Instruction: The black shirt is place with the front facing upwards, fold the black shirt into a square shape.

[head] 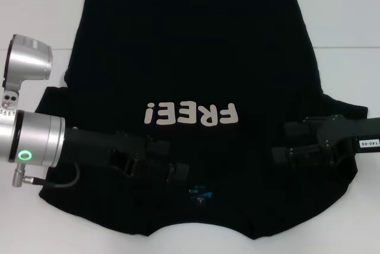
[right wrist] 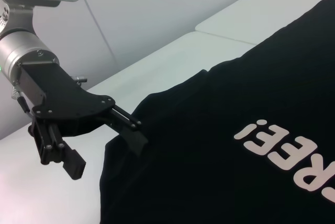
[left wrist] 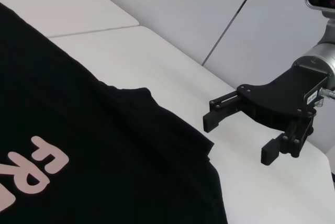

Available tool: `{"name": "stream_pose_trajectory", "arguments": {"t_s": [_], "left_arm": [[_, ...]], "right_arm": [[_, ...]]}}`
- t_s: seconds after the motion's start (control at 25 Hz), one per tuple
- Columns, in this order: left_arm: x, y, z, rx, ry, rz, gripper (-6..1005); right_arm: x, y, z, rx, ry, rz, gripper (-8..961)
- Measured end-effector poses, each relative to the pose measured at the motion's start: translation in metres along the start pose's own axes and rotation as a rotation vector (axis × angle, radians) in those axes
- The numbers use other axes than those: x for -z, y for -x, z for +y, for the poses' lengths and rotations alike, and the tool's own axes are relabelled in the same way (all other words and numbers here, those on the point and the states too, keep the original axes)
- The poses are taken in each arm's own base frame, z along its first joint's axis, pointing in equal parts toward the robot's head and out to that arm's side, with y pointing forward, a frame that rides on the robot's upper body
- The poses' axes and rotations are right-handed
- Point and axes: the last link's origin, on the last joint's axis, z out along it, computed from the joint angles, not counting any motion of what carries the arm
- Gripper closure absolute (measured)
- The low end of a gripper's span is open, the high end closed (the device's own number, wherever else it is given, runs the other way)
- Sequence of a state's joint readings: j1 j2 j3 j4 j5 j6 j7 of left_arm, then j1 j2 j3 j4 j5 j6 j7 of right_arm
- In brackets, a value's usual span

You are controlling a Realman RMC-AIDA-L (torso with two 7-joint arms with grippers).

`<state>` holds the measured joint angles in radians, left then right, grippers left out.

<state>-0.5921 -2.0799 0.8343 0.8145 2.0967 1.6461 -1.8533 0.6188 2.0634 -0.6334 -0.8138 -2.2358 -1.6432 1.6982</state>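
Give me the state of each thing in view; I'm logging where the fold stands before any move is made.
black shirt: lying flat on the table, front up, "FREE!" print showing, not folded yet.
left gripper: open, empty, above the shirt's body, near the print.
right gripper: open, empty, above the shirt near the sleeve on its own side.
table: white, the shirt spread over it.

**A bare robot test bench**

The setting looked like a robotics lab or test cell. A plain white table [left wrist: 157,62] carried only the black shirt [head: 190,88], spread flat. Behind it stood smooth white wall panels [left wrist: 209,4] with a dark seam between them. No household furniture or decoration appeared in any view.
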Motion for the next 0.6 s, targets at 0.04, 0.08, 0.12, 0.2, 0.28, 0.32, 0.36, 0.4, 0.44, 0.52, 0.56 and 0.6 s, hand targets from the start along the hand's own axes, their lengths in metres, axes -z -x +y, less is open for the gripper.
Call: {"name": "stream_pose_trajectory", "arguments": {"t_s": [0.04,0.08,0.12,0.2,0.28,0.32,0.36,0.4,0.44,0.52,0.56,0.6], "left_arm": [[0.0003,-0.0001,0.0,0.0,0.0,0.001,55],[0.0006,-0.0003,0.0,0.0,0.001,0.002,58],[0.001,-0.0003,0.0,0.001,0.001,0.003,61],[0.0014,-0.0005,0.0001,0.002,0.002,0.005,67],[0.0017,-0.0008,0.0002,0.002,0.003,0.006,73],[0.0016,-0.0008,0.0003,0.003,0.004,0.006,76],[0.0014,-0.0008,0.0005,0.004,0.005,0.005,79],[0.001,-0.0011,0.0007,0.005,0.006,0.003,82],[0.0007,-0.0015,0.0008,0.006,0.007,0.002,85],[0.0012,-0.0029,0.0005,0.02,0.006,0.005,91],[0.0036,-0.0039,-0.0013,0.043,-0.004,0.015,94],[0.0036,-0.0039,-0.0013,0.043,-0.004,0.015,97]], "right_arm": [[0.0001,0.0003,-0.0001,0.0,0.0,0.0,9],[0.0002,0.0006,-0.0002,0.0,-0.001,-0.001,9],[0.0003,0.0006,-0.0003,0.0,-0.001,-0.001,9],[0.0004,0.0007,-0.0004,-0.001,-0.001,-0.002,9],[0.0004,0.0008,-0.0003,-0.001,-0.001,-0.002,9],[0.0003,0.0008,-0.0003,-0.001,-0.001,-0.001,9],[0.0003,0.0008,-0.0003,-0.001,-0.001,-0.001,9],[0.0003,0.0008,-0.0003,-0.001,-0.001,-0.002,9],[0.0005,0.0011,-0.0004,-0.002,-0.001,-0.005,9],[0.0018,0.0032,-0.0013,-0.011,-0.007,-0.022,9],[0.0032,0.0058,-0.0029,-0.035,-0.015,-0.042,9],[0.0053,0.0099,-0.0055,-0.065,-0.028,-0.064,9]]}}
